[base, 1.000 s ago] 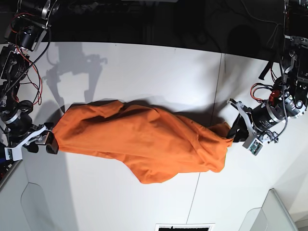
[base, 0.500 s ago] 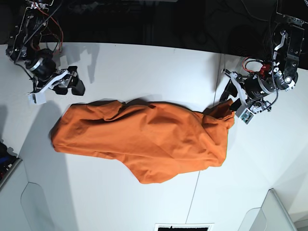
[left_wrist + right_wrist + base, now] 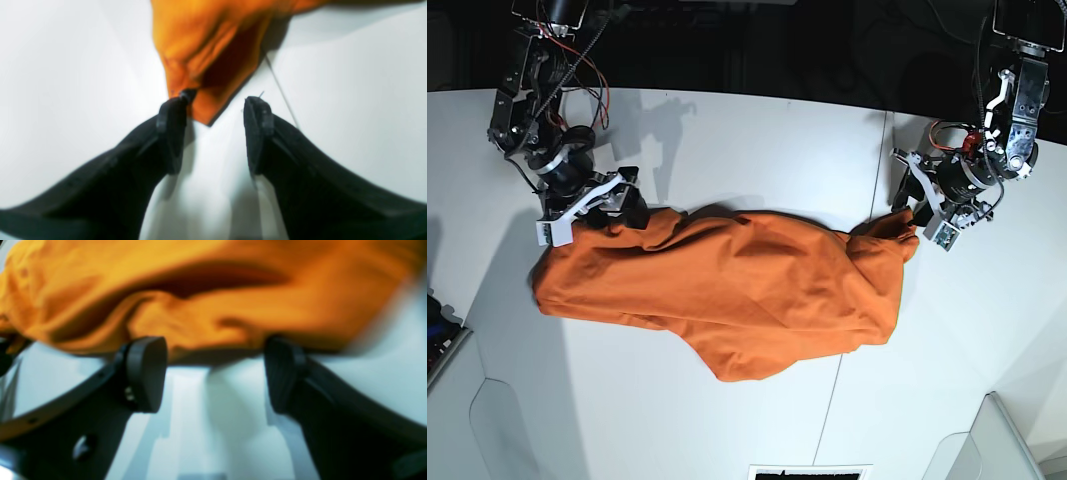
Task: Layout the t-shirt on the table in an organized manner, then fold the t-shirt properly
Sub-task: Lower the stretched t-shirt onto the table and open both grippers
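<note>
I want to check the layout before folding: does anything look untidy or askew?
Yes. The t-shirt lies bunched in a wrinkled heap across the table, with no sleeve or collar spread out. A pointed corner sticks out by the left end effector.

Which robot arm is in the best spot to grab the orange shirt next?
Probably the right gripper: its open jaws already straddle the t-shirt's bunched edge. The left gripper, also open, only touches a corner tip.

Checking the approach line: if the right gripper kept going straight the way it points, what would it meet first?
Most likely the t-shirt: its rumpled edge lies just beyond the open fingers of the right gripper, above bare table. Blur hides the exact gap.
</note>
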`<state>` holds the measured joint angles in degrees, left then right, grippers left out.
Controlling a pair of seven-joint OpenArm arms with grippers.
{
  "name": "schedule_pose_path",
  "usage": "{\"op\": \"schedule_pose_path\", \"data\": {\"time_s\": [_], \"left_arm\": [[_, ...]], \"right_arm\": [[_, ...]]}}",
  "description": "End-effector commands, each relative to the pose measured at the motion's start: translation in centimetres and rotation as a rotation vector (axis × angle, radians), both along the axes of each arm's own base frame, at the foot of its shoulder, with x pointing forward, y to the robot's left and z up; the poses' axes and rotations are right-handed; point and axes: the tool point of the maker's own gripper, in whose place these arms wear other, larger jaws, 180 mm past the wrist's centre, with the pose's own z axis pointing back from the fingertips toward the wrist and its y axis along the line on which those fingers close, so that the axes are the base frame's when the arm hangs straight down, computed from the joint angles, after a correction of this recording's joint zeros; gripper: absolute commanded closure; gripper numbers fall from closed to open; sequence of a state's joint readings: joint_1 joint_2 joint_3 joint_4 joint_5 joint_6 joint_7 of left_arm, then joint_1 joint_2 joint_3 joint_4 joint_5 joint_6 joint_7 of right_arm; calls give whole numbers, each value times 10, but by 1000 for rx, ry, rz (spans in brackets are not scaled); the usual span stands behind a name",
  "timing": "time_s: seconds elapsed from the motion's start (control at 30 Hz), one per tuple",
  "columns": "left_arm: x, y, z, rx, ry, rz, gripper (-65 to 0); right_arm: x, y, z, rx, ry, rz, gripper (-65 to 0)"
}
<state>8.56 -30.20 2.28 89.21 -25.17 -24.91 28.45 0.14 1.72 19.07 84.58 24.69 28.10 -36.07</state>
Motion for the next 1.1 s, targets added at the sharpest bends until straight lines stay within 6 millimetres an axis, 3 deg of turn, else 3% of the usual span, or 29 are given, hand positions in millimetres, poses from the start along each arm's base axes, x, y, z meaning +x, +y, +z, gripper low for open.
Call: {"op": "schedule_pose_path", "data": {"time_s": [0.0,0.1,0.17,0.2,0.27,0.3,0.33,0.4,0.5,0.6,0.67,0.8,0.9,0.93,1.0,1.03,1.07], "left_arm": [[13,0,11,-14,-42,4,-303],[19,-7,10,-41,-48,17,-301],[23,-9,13,-40,-67,15,-263],[24,-8,13,-31,-74,12,-201],[25,-5,13,0,-81,5,-36],[27,-4,14,12,-87,3,0],[30,-3,17,19,-96,2,0],[42,2,28,35,-127,10,0],[63,28,57,72,-204,97,0],[69,58,95,122,-270,143,0],[70,67,121,136,-307,138,0],[71,65,171,140,-397,80,0],[70,66,181,157,-398,60,0],[68,66,177,154,-377,63,0],[63,68,166,151,-322,70,0],[60,67,161,146,-302,70,-16],[56,68,155,143,-282,72,-84]], "right_arm": [[11,2,5,-5,-15,6,-447],[19,18,-10,7,29,37,-443],[22,27,-18,13,43,56,-397],[23,30,-20,12,42,58,-338],[26,34,-19,4,28,62,-153],[30,34,-16,1,16,61,-48],[32,34,-12,-3,2,68,0],[38,34,3,-16,-51,108,0],[47,18,36,-70,-134,111,0],[51,-4,81,-136,-210,101,0],[54,-19,114,-168,-293,85,0],[56,-40,156,-221,-403,88,0],[55,-53,163,-265,-410,80,0],[54,-57,161,-272,-397,73,-90],[52,-61,159,-266,-375,65,-332],[50,-62,158,-255,-367,63,-420],[49,-64,156,-247,-355,57,-455]]}}
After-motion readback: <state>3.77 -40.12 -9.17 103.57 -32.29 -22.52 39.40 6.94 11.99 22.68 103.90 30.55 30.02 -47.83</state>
